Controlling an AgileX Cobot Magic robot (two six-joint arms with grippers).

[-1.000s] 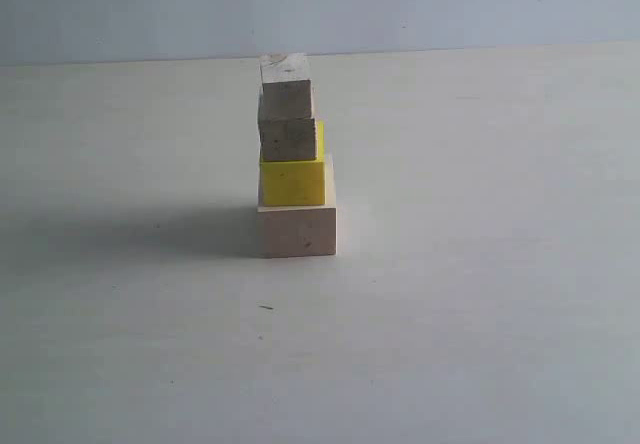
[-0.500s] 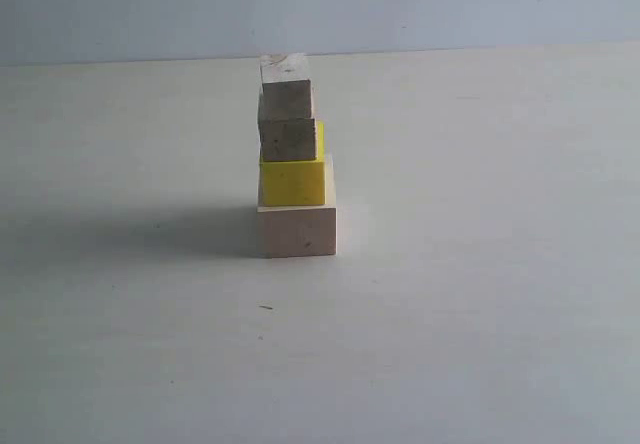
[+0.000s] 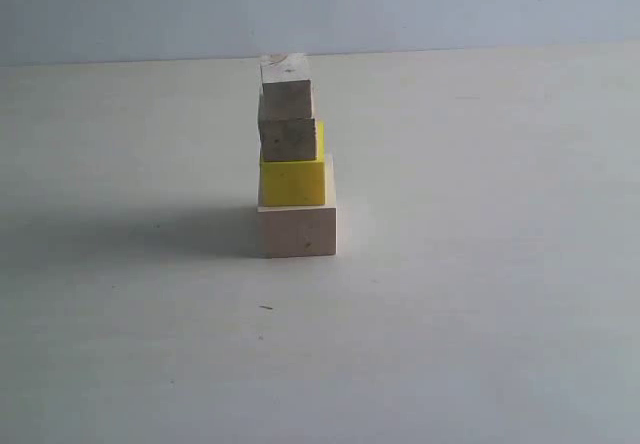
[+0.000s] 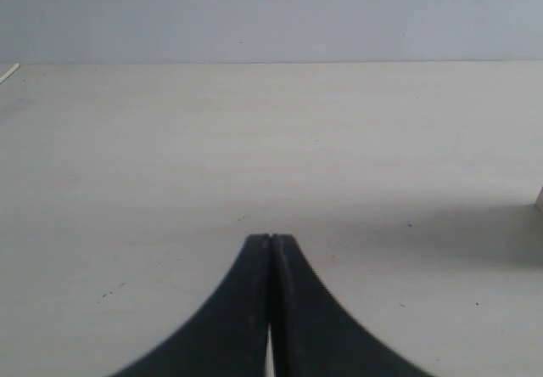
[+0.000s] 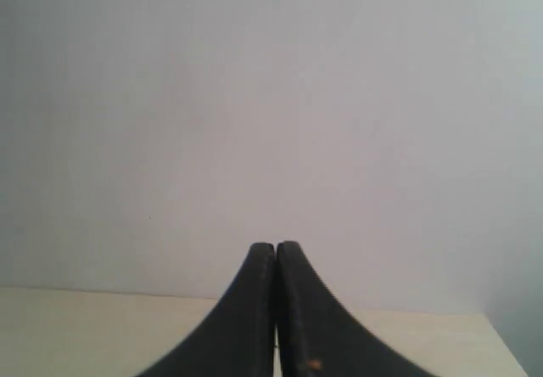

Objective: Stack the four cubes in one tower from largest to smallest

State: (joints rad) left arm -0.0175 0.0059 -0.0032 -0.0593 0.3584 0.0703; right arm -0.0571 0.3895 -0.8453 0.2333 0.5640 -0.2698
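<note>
The left tool (image 4: 270, 241) is hanging low over the pale counter (image 3: 480, 294). Its two black tips are pressing tight together with nothing between them, so it is clenched on nothing. I think it is waiting off to the side so it is not bumping anything.

A soft grey shadow (image 3: 150, 232) is lying on the counter to the left of the tower (image 3: 292, 164). The tower is standing near the middle of the counter, all by itself, with no tool touching it. At the bottom, the big pale wooden cube (image 3: 298, 230) is sitting flat on the counter. It is going first because it is the widest and is giving the others a steady floor. The bright yellow cube (image 3: 292, 182) is resting on top of it. The smaller wooden cube with a greyish face (image 3: 289, 139) is sitting on the yellow one. The smallest wooden cube (image 3: 285, 92) is sitting at the very top. The upper cubes are lining up along the left side of the big one, not over its middle. Each one is resting fully on the cube below. The job is looking done to me.

The right tool (image 5: 276, 248) is facing a plain wall (image 5: 271, 97), with only a strip of counter showing beside it. Its tips are squeezing together too, holding nothing.
</note>
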